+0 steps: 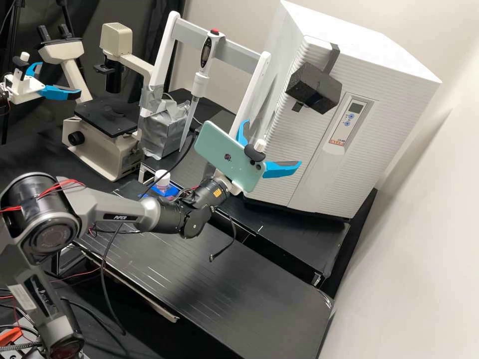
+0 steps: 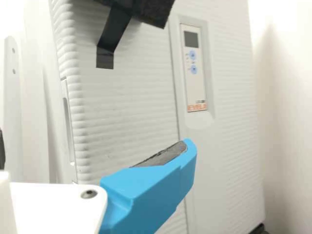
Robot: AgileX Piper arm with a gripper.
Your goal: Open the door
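while the door (image 1: 303, 133) is shut beside the panel (image 1: 347, 118), i'm at the approach step.
my gripper (image 1: 273, 142) is spread open, empty, in front of the door and lower than the panel; i judge the next move calls for easing one finger (image 2: 151, 190) into the slot (image 2: 68, 126) at the edge away from the panel, then pulling.

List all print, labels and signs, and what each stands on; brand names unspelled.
Arm: brand lettering, legible.
Orange sticker on arm: too small to read.
Pale label on arm: too small.
Joint: faint print, unreadable.
Phone: dark logo.
Cabinet panel: orange lettering, blurred; print by buttons, too small.
Display: no readable digits.
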